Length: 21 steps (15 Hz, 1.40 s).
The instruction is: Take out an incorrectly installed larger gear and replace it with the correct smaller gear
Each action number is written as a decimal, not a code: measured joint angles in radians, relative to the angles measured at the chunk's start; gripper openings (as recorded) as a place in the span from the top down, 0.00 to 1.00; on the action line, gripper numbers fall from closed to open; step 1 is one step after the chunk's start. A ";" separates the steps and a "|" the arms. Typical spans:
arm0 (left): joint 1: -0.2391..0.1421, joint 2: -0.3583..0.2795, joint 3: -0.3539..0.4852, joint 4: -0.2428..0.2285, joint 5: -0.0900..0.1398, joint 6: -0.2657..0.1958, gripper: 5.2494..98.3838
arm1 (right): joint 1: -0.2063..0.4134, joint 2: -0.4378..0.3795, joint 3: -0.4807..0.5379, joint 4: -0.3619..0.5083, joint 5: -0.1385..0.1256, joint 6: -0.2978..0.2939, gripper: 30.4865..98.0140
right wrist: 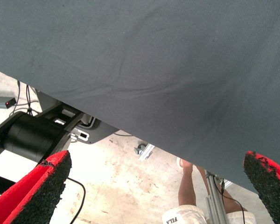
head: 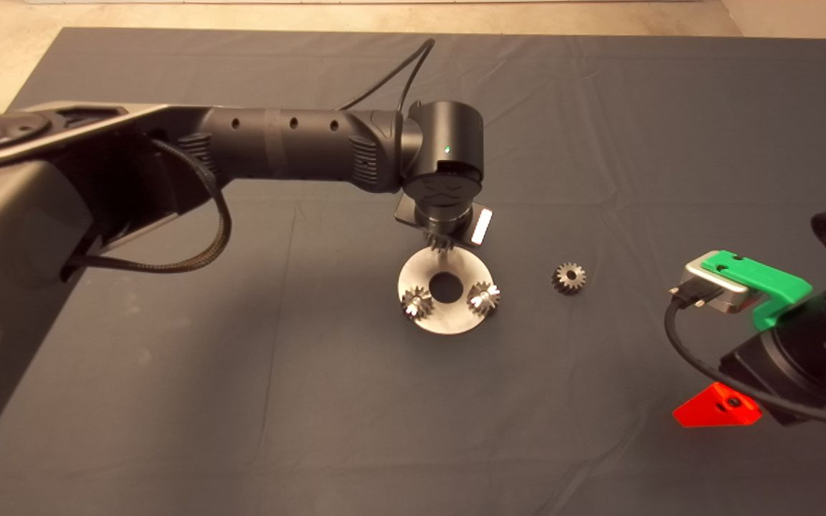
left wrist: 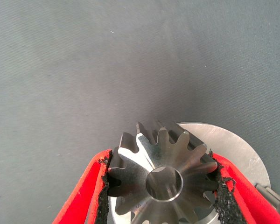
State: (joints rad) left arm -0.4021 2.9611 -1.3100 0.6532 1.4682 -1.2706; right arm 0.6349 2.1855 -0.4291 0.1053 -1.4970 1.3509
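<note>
My left gripper [head: 442, 240] is shut on the larger gear [left wrist: 161, 179], a bright silver spur gear with a round centre hole, one pad [left wrist: 102, 196] on each side. It shows in the head view [head: 440, 242] under the wrist, over the far edge of a round metal plate [head: 449, 321]. I cannot tell whether it touches the plate [left wrist: 233, 144]. The smaller gear [head: 569, 277], dull dark grey, lies on the mat to the right of the plate. My right gripper [head: 718, 412] is parked at the lower right, open and empty [right wrist: 156, 186].
Two small shiny gears [head: 416, 302] [head: 483, 295] sit on the plate beside its centre hole [head: 446, 287]. The left arm [head: 291, 147] spans the mat's left half. Beyond the mat's edge the right wrist view shows floor, a robot base and a person's leg [right wrist: 186, 186].
</note>
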 measured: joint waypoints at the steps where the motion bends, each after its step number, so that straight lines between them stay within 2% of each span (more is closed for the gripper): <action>1: -0.005 0.000 0.004 -0.003 0.003 0.000 0.57 | 0.000 0.000 0.000 0.000 0.000 0.000 0.00; 3: -0.015 0.000 0.013 -0.024 0.007 -0.005 0.57 | 0.000 0.000 0.000 0.000 0.000 0.000 0.00; 5: -0.020 -0.006 0.019 -0.051 0.027 -0.006 0.57 | 0.000 0.000 0.000 0.000 0.000 0.000 0.00; 6: -0.020 -0.017 0.026 -0.071 0.043 -0.007 0.57 | 0.000 0.000 0.000 0.000 0.000 0.000 0.00; 8: -0.020 -0.072 0.087 -0.082 0.050 -0.027 0.57 | 0.000 0.000 0.000 0.000 0.000 0.000 0.00; 10: -0.020 -0.186 0.186 -0.092 0.039 -0.045 0.57 | 0.000 0.000 0.000 0.000 0.000 0.000 0.00; 12: -0.020 -0.358 0.286 -0.097 0.041 -0.053 0.57 | 0.000 -0.001 0.000 0.000 -0.001 0.000 0.00; 14: -0.020 -0.531 0.392 -0.097 0.074 -0.079 0.57 | 0.000 0.000 0.000 0.000 0.000 0.000 0.00; 15: -0.020 -0.595 0.458 -0.100 0.089 -0.092 0.57 | 0.000 0.000 0.000 0.000 0.000 0.000 0.00; 16: -0.020 -0.638 0.530 -0.105 0.089 -0.113 0.57 | 0.000 0.000 0.000 0.000 0.001 0.000 0.00; 18: -0.020 -0.702 0.678 -0.111 0.052 -0.198 0.57 | 0.000 -0.001 0.000 0.000 0.000 0.000 0.00; 19: -0.020 -0.729 0.732 -0.110 0.042 -0.227 0.57 | 0.000 -0.003 0.000 0.000 -0.001 0.001 0.00; 21: -0.020 -0.769 0.785 -0.106 0.057 -0.264 0.57 | 0.000 -0.004 0.000 0.000 -0.003 0.001 0.00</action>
State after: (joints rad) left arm -0.4219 2.1923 -0.5253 0.5468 1.5253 -1.5347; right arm 0.6349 2.1813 -0.4291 0.1053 -1.5000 1.3517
